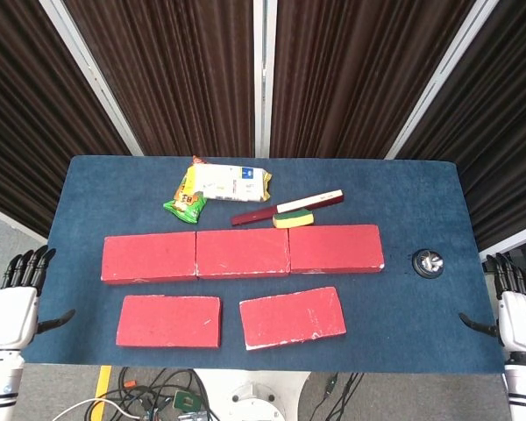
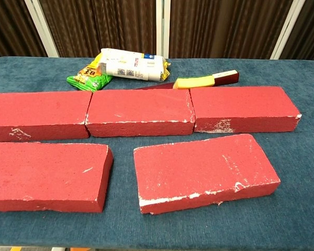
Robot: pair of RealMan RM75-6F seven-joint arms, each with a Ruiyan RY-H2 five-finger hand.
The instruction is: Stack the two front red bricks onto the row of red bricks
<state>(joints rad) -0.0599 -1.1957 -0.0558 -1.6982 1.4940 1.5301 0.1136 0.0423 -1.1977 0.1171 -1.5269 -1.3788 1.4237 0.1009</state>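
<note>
Three red bricks form the row of red bricks point(image 1: 243, 253) across the middle of the blue table point(image 1: 403, 202), set end to end and touching, running left to right. Nearer the robot lie the two front bricks, apart from each other and from the row: the left front brick point(image 1: 168, 321) sits square to the table edge, and the right front brick point(image 1: 292, 317) is turned slightly, its right end angled toward the far side. In the chest view the same pair fills the near foreground, the left one point(image 2: 46, 176) cut by the frame edge and the right one point(image 2: 204, 171) showing chipped white marks along its near face.

The left hand point(image 1: 13, 305) hangs off the near left corner of the table, fingers spread and holding nothing. The right hand point(image 1: 513, 311) hangs off the near right corner, likewise spread and holding nothing. Neither touches a brick.

Beyond the row lie a white packet point(image 1: 231, 182) over a green snack bag point(image 1: 185, 206), a dark red and cream stick point(image 1: 289, 207), and a yellow sponge point(image 1: 294, 219) just beside the row. A small black round object point(image 1: 428, 262) sits near the right end of the row
</note>
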